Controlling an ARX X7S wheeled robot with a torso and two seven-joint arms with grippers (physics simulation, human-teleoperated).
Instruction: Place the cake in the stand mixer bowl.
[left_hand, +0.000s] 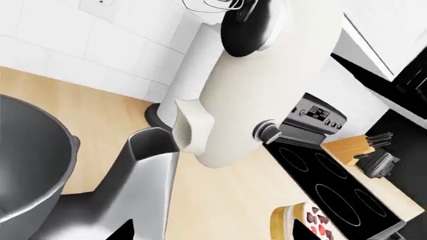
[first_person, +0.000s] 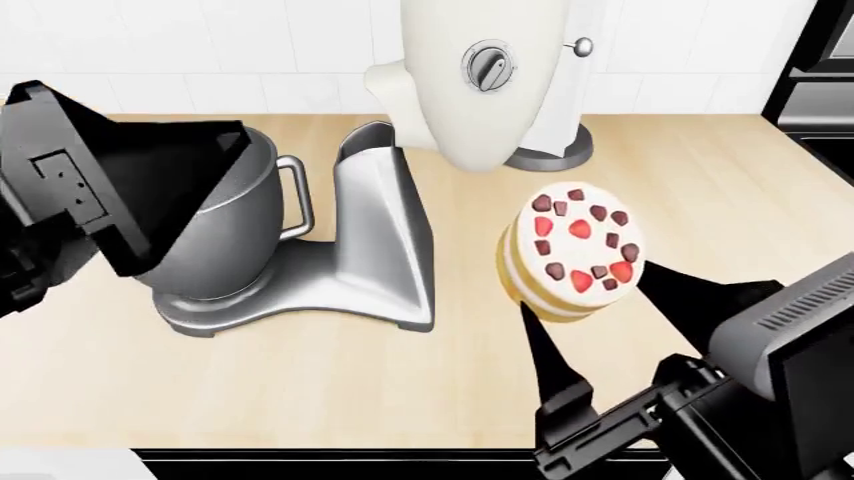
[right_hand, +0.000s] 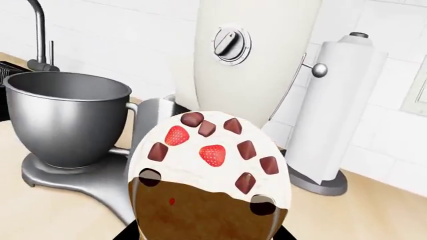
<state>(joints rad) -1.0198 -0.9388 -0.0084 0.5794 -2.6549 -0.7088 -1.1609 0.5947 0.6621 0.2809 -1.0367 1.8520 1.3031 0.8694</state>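
Steel stand mixer bowl (first_person: 234, 235) is sitting on the silver mixer base (first_person: 360, 270) at the left of your head view, loop handle (first_person: 296, 198) facing the base's column. Cream mixer head (first_person: 487, 70) is tilting up and back above it, so the bowl's mouth is lying open.

Your right gripper (first_person: 594, 300) is clamping the cake (first_person: 574, 250): one finger (first_person: 547, 360) is pressing its near-left side, the other (first_person: 694, 290) its right side. Cake is hanging tilted, strawberry-and-chocolate top facing the head camera, over the wooden countertop (first_person: 400, 390) to the right of the mixer base, well apart from the bowl and not in it. Right wrist view is showing the cake (right_hand: 210, 165) filling the foreground, with the bowl (right_hand: 67, 117) beyond it and a paper towel roll (right_hand: 340, 105) standing by the white tile wall (right_hand: 120, 35).

Your left arm (first_person: 94, 190) is hovering over the bowl's left side, covering part of the rim. Its fingers are showing wide apart at the bottom edge of the left wrist view, so those jaws are standing open. Left wrist view is catching the bowl rim (left_hand: 40, 165), a stove (left_hand: 333, 180) and a knife block (left_hand: 353, 147).
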